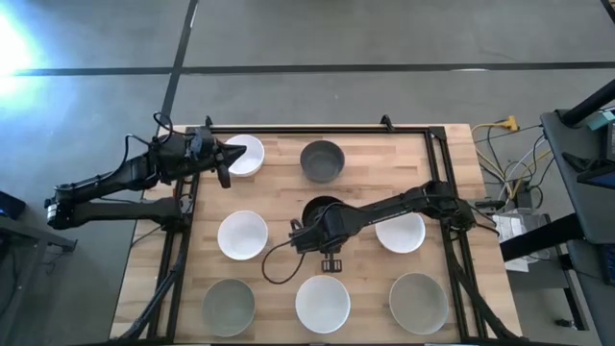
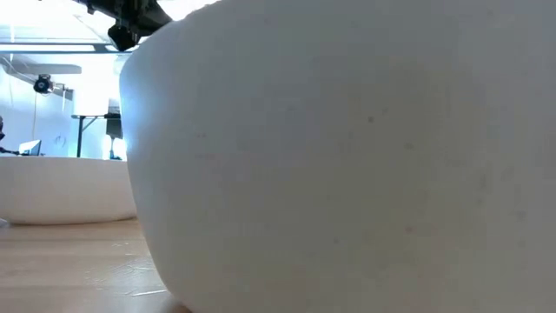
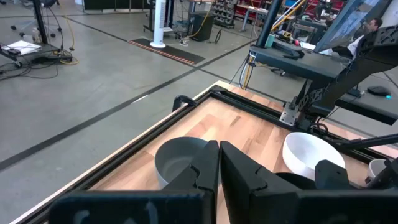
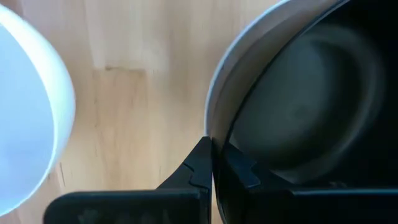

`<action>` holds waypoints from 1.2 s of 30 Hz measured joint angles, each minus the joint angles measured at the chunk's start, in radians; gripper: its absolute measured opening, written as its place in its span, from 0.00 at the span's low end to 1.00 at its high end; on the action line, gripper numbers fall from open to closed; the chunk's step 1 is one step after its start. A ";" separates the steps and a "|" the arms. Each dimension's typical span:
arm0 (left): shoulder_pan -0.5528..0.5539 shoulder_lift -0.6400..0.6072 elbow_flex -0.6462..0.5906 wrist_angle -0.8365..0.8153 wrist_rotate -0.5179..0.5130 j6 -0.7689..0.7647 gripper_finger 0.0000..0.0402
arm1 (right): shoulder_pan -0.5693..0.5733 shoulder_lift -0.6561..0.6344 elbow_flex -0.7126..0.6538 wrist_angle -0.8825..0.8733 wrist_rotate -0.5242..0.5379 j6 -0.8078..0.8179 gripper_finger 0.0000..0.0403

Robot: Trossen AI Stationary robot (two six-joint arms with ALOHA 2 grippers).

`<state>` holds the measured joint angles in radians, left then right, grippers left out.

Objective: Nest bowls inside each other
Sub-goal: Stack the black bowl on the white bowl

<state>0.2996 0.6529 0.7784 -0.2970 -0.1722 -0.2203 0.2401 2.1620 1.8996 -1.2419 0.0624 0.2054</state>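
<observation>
right hand (image 1: 309, 234) pinched on the rim of the black bowl (image 1: 322, 210) mid-worktop (image 1: 279, 192) | left hand (image 1: 223, 165) fingers together, empty, beside the far-left white bowl (image 1: 246, 154) | no readable labels or writing anywhere

Smooth round white bowl (image 2: 347, 156) fills view on wooden tabletop (image 2: 69, 269); second white bowl (image 2: 65, 187) behind, dark arm (image 2: 130, 17) above.

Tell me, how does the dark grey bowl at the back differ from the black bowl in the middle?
The dark grey bowl stands free and untouched; the black bowl has its rim pinched by the right gripper. The grey bowl is lighter in tone, the black one nearly pitch. The black bowl appears to sit inside a white one. Both are round, upright and empty.
</observation>
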 joint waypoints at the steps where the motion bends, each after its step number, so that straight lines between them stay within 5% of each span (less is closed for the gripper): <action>1: 0.000 0.000 0.000 0.000 0.000 0.000 0.00 | 0.000 0.000 -0.003 0.001 0.000 0.000 0.02; 25: 0.000 0.009 0.000 -0.002 0.000 -0.001 0.00 | -0.003 0.000 -0.034 0.118 -0.047 -0.058 0.03; 36: 0.000 0.006 0.000 -0.006 0.006 -0.005 0.00 | -0.017 -0.006 -0.025 0.133 -0.088 -0.038 0.21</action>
<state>0.2998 0.6592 0.7784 -0.3027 -0.1667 -0.2251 0.2229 2.1555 1.8747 -1.1093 -0.0260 0.1670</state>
